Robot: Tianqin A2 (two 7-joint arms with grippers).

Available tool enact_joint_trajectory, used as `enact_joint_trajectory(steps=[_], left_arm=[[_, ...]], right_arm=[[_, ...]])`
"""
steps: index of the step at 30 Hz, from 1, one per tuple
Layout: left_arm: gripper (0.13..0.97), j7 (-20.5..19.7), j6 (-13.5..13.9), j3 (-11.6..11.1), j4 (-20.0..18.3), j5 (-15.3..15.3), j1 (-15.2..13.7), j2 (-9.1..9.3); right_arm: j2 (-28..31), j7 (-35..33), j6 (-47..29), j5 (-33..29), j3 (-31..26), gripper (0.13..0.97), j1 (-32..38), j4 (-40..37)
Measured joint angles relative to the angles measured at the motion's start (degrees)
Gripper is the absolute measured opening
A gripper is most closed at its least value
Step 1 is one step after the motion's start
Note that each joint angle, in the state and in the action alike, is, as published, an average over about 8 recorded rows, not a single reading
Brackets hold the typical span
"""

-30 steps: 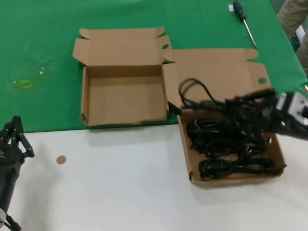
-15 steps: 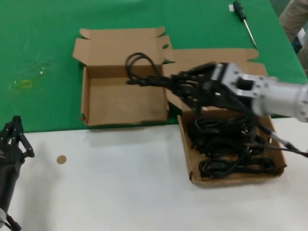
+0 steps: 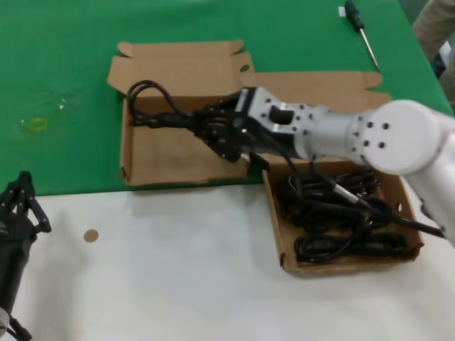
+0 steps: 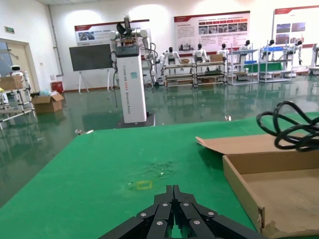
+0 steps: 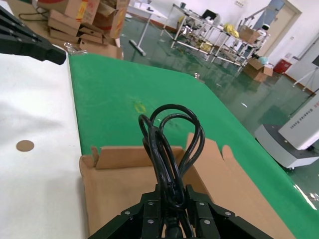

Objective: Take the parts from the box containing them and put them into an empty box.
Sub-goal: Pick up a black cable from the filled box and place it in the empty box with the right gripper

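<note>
My right gripper (image 3: pixel 213 126) is shut on a looped black cable bundle (image 3: pixel 153 106) and holds it over the smaller cardboard box (image 3: pixel 178 153), whose tray holds nothing. In the right wrist view the cable (image 5: pixel 169 144) stands up between the jaws of that gripper (image 5: pixel 172 199), above the box floor (image 5: pixel 124 189). The larger box (image 3: pixel 274 213) at the right holds several more cable bundles (image 3: pixel 334 213); its plain lid (image 3: pixel 320 99) lies open behind. My left gripper (image 3: pixel 21 195) is parked at the lower left, shut and empty; it shows in the left wrist view (image 4: pixel 173 191).
A black-handled screwdriver (image 3: pixel 359 28) lies on the green mat at the far right. A small brown disc (image 3: pixel 90 235) lies on the white table near the left arm. A yellow mark (image 3: pixel 37 124) is on the mat at left. A person's arm (image 3: pixel 434 28) shows at the top right.
My right gripper has carried the cable bundle leftward from over the larger box to over the smaller box. The left arm has not moved.
</note>
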Motion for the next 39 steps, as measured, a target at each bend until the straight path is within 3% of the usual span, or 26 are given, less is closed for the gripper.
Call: enact_joint_trajectory(steps=[23,36,39], left_arm=[[0.152,0.0,0.0,0.0,0.0,0.0,0.0,0.0],[0.152,0.0,0.0,0.0,0.0,0.0,0.0,0.0],[0.152,0.0,0.0,0.0,0.0,0.0,0.0,0.0]], right_arm=[[-9.7,-13.1,3.4,2.1,-1.2,0.235,8.8,-23.8],[-10.5,-15.8,4.2,3.4,-0.8,0.28,10.0,-27.0],[-10.3,-15.8,4.1,3.6,-0.7,0.323,10.0,-27.0]])
